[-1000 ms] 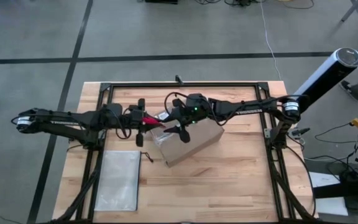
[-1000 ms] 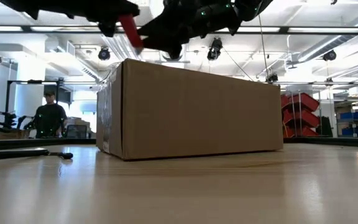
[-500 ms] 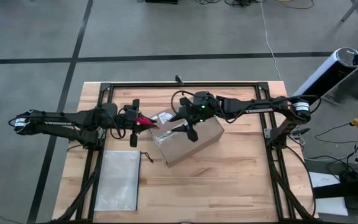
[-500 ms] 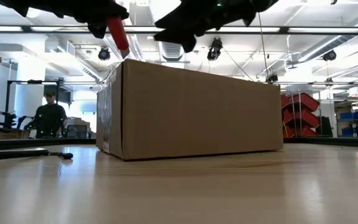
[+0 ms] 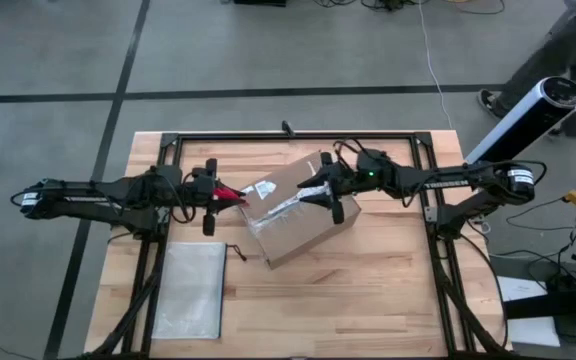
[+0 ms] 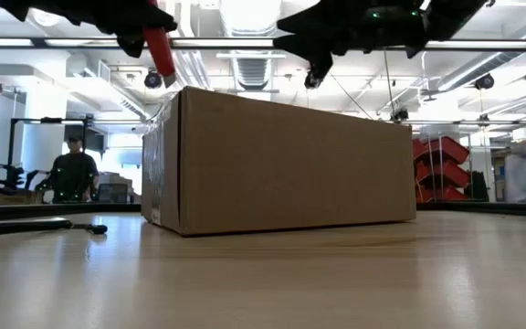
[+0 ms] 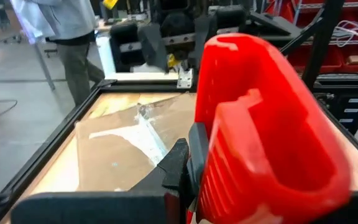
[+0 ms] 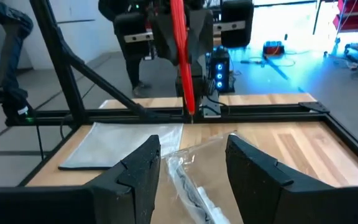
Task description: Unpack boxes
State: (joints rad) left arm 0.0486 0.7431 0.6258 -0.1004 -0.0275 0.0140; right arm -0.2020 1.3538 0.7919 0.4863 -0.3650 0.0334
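Wooden table inside a black frame, lab floor around it, a person standing far back in the low view. Cardboard box sits mid-table, skewed, flaps down, clear tape and white label on top. Tape along the seam looks wrinkled and lifted in the left wrist view; can't tell whether it's cut through.

Left gripper hangs just off the box's left end, clamped on the red utility knife, blade end toward the box. Right gripper hovers over the top face near the far right edge, fingers parted with nothing between them.

Zip pouch lies flat at the near left, well apart from the box.

My read: early stage. Box not opened, nothing taken out. Left to do: finish the seam, fold the flaps back, pull the contents.
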